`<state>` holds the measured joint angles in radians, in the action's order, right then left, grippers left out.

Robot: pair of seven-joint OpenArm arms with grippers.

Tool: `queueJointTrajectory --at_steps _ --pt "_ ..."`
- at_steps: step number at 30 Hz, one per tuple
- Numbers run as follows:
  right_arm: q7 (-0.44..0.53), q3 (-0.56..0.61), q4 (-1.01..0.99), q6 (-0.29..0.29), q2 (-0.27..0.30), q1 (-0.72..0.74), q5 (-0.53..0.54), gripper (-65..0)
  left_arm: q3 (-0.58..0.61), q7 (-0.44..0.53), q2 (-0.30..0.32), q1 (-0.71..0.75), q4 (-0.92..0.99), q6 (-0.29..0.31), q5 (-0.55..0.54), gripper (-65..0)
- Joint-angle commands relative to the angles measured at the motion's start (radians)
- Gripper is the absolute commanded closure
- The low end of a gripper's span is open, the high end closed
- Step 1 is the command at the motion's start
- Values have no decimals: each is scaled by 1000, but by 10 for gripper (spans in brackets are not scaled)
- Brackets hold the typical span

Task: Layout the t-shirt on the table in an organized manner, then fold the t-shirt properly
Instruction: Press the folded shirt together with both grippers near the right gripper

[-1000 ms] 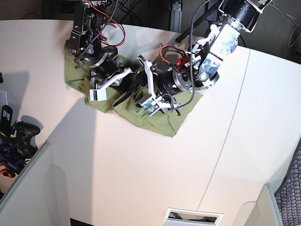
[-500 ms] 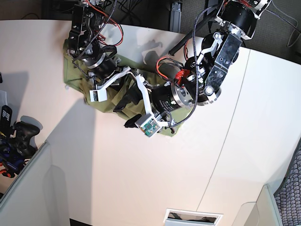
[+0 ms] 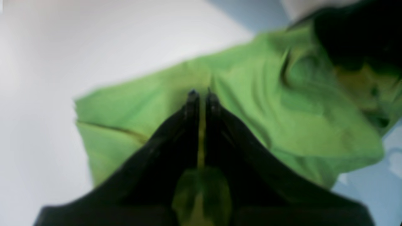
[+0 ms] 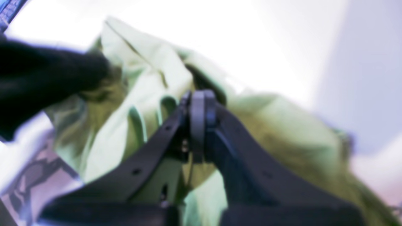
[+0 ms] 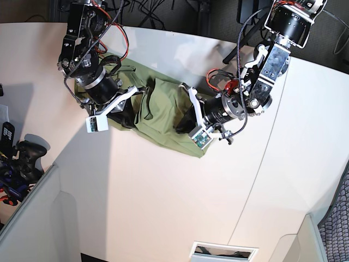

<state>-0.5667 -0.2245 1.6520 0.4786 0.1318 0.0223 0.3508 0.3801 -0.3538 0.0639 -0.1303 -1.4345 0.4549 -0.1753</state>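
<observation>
The olive t-shirt (image 5: 158,103) lies bunched and wrinkled on the white table (image 5: 163,196), drawn out between the two arms. My left gripper (image 5: 182,124) is at the shirt's right part. In the left wrist view its fingers (image 3: 192,97) are shut on a thin strip of the t-shirt (image 3: 251,103). My right gripper (image 5: 128,112) is at the shirt's left part. The right wrist view shows it (image 4: 198,100) pressed shut, with folds of the t-shirt (image 4: 150,62) gathered at its tips. Both wrist views are blurred.
A black game controller (image 5: 24,153) and a dark remote (image 5: 6,136) lie at the table's left edge. Cables hang behind the far edge. A thin dark seam (image 5: 272,136) crosses the table on the right. A white slotted frame (image 5: 223,251) sits at the near edge.
My left gripper has closed on the cloth. The right arm has moved left and the left arm right, so the shirt is spread wider between them.
</observation>
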Motion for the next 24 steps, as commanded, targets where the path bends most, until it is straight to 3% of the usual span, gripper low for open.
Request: queueJointTrajectory --at_steps 1,7,11,18,24 --pt "15 -20 33 1 6 16 24 0 -1 49 -9 -22 6 9 -14 -37" --pt "-42 -136 59 1 6 15 151 0 -1 129 -12 -23 106 9 29 -37" --pt "-42 -108 59 9 3 16 219 0 -1 137 -14 -36 168 9 31 -37" --pt "32 106 14 8 -37 69 58 0 -1 140 -14 -44 179 9 31 -37" --pt "119 196 -240 8 -49 164 -109 0 -1 135 -13 -45 179 8 31 -37"
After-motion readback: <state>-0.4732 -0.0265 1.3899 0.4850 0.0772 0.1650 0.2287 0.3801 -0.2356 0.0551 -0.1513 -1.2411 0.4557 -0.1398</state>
